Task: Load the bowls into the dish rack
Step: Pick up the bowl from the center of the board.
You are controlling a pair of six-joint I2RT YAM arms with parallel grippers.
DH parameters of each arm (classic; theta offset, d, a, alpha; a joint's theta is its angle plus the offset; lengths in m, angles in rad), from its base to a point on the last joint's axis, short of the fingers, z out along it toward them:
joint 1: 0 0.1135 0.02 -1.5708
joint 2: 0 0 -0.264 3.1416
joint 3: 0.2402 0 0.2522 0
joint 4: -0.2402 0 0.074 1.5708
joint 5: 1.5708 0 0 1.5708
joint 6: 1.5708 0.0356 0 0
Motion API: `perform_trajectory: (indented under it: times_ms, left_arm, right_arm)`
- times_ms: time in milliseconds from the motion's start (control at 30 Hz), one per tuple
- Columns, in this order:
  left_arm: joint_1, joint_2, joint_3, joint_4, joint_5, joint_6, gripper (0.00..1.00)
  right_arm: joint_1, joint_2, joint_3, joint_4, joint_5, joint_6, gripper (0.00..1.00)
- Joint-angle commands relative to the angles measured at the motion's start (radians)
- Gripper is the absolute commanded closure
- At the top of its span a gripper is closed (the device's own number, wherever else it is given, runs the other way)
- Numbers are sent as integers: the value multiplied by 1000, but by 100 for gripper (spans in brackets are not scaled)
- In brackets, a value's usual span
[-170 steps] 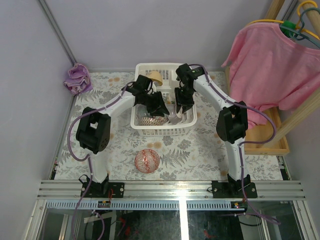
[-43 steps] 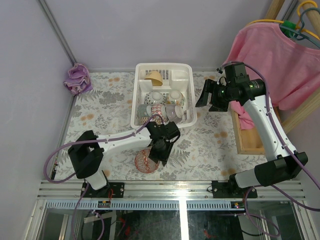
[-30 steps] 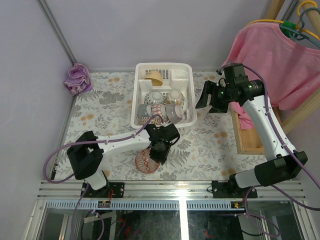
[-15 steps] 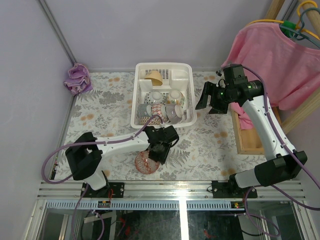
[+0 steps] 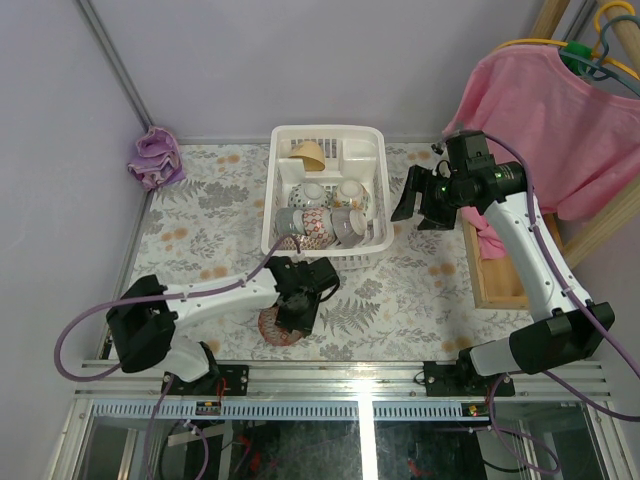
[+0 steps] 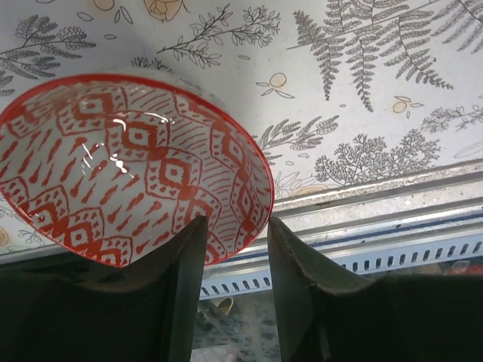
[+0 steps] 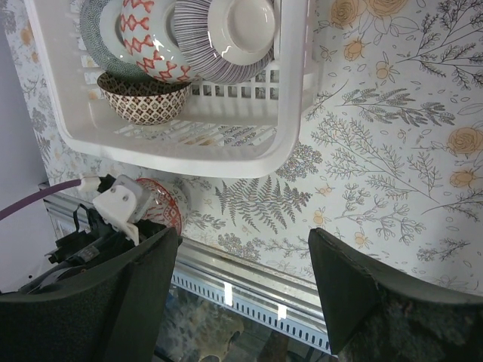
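Left wrist view: left hand point(image 6: 235, 230) straddles the red-patterned bowl point(image 6: 128, 166) at its rim, pinch uncertain; a loose hold could drop it.

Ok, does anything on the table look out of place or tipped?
Yes: one red-patterned ceramic bowl sits upright near the table's front edge, outside the white plastic dish rack holding the other bowls, its rim between the left gripper's fingers.

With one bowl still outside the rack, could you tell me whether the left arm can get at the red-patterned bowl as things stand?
Probably yes: the left gripper straddles the rim of the red-patterned bowl, one finger inside and one outside, and nothing else lies between them.
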Motion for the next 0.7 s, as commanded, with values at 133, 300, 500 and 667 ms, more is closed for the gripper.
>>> perform_trajectory:
  times_ms: [133, 300, 500, 667]
  left_arm:
    - [-3, -49, -72, 34, 23, 5, 65]
    - [-3, -24, -60, 60, 43, 29, 66]
    - [-3, -18, -67, 97, 72, 57, 84]
    - [-4, -9, -36, 92, 71, 80, 100]
  right_arm:
    - [-6, -31, -5, 0, -44, 4, 23]
    - [-5, -33, 0, -3, -39, 4, 23]
    - [-6, -34, -1, -4, -36, 4, 23]
    - [-6, -29, 6, -7, -30, 1, 23]
